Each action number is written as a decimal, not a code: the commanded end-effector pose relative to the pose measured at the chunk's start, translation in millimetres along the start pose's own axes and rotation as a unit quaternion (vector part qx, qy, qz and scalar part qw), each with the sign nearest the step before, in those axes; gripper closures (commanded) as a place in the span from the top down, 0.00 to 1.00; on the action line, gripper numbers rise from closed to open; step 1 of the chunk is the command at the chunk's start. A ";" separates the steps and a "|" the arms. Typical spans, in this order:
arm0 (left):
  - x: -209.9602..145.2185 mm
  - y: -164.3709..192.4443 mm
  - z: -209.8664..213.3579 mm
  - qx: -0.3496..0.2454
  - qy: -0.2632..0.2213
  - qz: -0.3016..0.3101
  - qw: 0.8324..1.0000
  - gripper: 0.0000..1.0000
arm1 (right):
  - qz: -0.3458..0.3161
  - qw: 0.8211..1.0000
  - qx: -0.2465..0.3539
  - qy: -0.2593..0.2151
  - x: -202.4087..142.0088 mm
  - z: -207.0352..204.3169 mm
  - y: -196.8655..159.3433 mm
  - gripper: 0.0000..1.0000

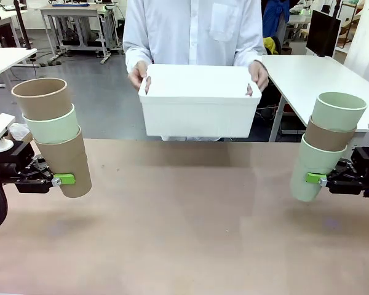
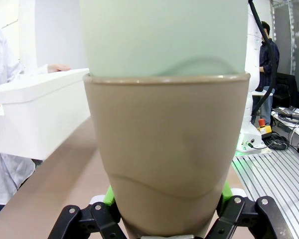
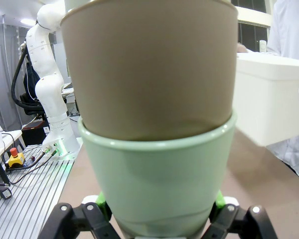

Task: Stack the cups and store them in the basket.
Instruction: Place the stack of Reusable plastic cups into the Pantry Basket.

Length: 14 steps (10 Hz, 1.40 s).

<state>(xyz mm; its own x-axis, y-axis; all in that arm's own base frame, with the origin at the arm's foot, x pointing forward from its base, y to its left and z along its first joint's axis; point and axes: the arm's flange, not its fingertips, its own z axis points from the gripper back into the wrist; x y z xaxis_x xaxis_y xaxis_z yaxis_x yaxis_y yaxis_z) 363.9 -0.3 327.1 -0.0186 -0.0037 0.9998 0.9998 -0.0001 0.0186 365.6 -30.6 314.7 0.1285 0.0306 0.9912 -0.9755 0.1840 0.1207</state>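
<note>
Left cup stack [image 1: 52, 136] tilts up-left, right cup stack [image 1: 328, 142] up-right

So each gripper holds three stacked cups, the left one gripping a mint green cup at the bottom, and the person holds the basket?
One slip: the left gripper grips a tan-brown cup at the bottom, with a mint green cup nested in it, as the left wrist view shows. The rest stands.
</note>
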 end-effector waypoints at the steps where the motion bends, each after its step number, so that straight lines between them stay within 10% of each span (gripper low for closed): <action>1: 4.8 0.3 -0.5 0.000 -0.005 -0.003 1.000 0.83 | 0.003 1.000 0.001 0.000 3.3 -0.5 0.4 0.86; 14: 4.8 0.3 -0.5 0.000 -0.005 -0.003 1.000 0.83 | 0.003 1.000 0.001 0.000 3.3 -0.5 0.4 0.86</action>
<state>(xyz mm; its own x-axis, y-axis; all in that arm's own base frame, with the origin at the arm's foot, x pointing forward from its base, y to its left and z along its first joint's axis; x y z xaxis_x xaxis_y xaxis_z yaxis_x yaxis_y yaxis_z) 363.9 -0.3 327.1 -0.0186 -0.0037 0.9998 0.9998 -0.0001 0.0186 365.6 -30.6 314.7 0.1285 0.0306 0.9912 -0.9755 0.1840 0.1208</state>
